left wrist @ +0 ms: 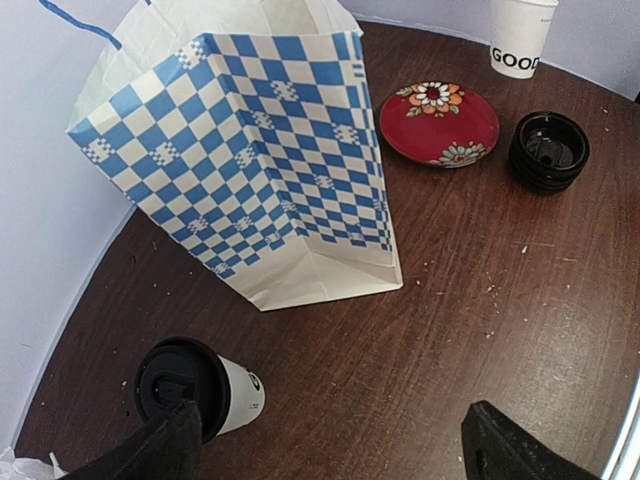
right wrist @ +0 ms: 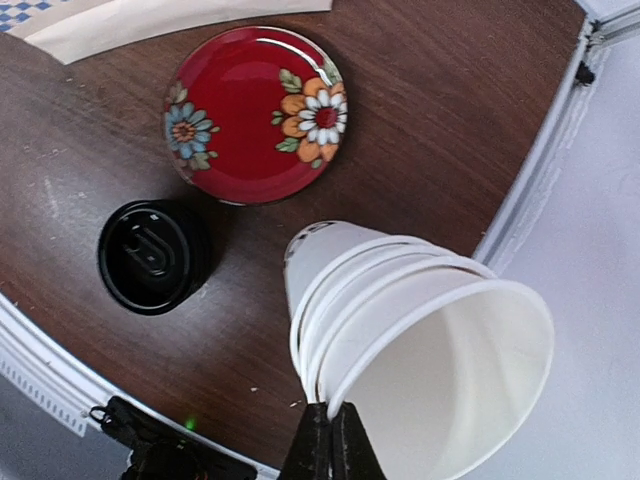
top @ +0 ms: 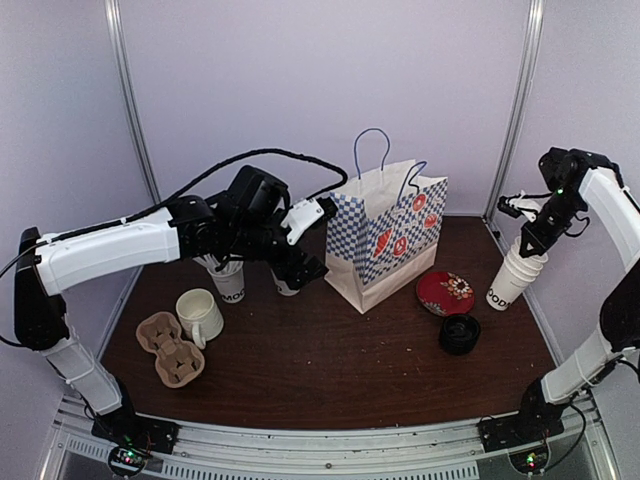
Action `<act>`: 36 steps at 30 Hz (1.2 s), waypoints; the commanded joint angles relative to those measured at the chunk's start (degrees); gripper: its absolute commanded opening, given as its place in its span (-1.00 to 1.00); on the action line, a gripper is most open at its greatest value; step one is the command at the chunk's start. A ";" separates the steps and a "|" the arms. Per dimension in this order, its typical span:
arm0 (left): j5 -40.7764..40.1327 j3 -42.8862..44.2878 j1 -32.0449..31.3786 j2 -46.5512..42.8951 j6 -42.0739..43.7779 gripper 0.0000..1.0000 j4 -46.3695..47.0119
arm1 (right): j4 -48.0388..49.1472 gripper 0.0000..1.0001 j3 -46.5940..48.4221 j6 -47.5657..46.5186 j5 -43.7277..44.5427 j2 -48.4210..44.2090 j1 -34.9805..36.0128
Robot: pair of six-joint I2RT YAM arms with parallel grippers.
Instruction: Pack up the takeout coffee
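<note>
I am watching my right gripper (right wrist: 331, 440), fingers pressed together, pinching the rim of the outermost cup in a stack of white cups (right wrist: 400, 310). Beyond it, a red flowered plate (right wrist: 240, 110) and a stack of black lids (right wrist: 150, 255) are sitting slightly apart on the brown table (right wrist: 430, 120).

Matt checked paper bag (left wrist: 260, 170); glossy red plate (left wrist: 438, 122); shiny black plastic lids (left wrist: 548, 150); smooth white paper cup stack (right wrist: 420, 320); dark wood-grain table (left wrist: 480, 330).

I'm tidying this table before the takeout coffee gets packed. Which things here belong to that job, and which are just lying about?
For the job: lidded coffee cup, checkered paper bag, cardboard cup carrier, stack of paper cups, stack of black lids.
Lying about: ceramic mug, red flowered plate, cup of straws.
</note>
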 commanded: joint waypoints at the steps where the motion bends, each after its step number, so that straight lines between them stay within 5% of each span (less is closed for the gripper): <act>1: -0.23 1.74 -0.46 0.62 0.87 0.89 0.59 | -7.74 -1.00 5.53 -2.67 -9.77 2.43 -0.70; 3: -0.22 1.80 -0.47 0.67 0.87 0.89 0.59 | -3.03 -1.00 2.89 1.20 6.99 2.12 2.39; 5: 0.06 1.90 -0.53 0.70 0.87 0.89 0.44 | -12.67 -1.00 6.26 -6.46 -8.55 3.11 1.08; 8: -0.05 1.81 -0.55 0.61 0.84 0.89 0.57 | -1.97 -1.00 4.10 1.65 13.54 2.63 3.38; 12: 0.26 1.81 -0.60 0.41 0.87 0.89 0.58 | -4.26 -1.00 7.29 1.40 4.87 3.78 -0.15; 22: 0.12 1.68 -0.73 0.19 1.10 0.89 0.57 | -9.59 -1.00 12.79 -0.30 0.24 1.25 0.67; 36: -0.22 4.43 -0.71 2.57 2.47 0.86 -2.26 | -10.46 -1.00 8.57 -1.20 -4.79 -4.94 2.18</act>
